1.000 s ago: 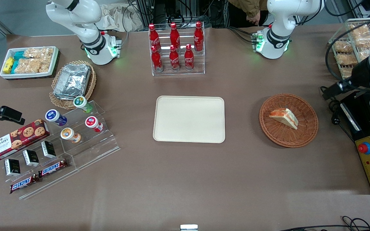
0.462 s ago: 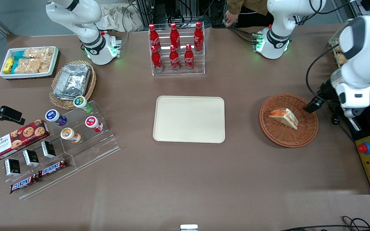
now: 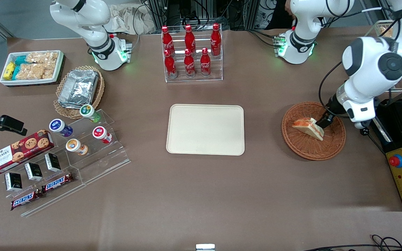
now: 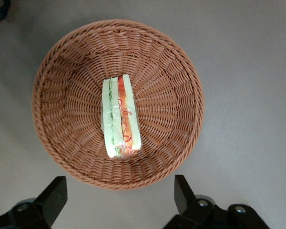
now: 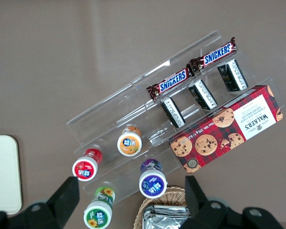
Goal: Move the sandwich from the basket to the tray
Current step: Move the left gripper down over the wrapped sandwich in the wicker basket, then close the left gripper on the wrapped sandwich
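Sandwich: triangular wedge standing on edge, pale bread, orange-red and green filling stripes, glossy as if wrapped. It lies in the round reddish-brown woven basket, at right of centre in the front view, well apart from the cream tray at frame centre, which is bare.

Gripper hangs over the basket well above the sandwich, not touching it; its two dark fingers are spread wide with nothing between them.

Hidden: in the front view the arm's white wrist covers part of the gripper. The fingers' bases are cut off in the wrist view.
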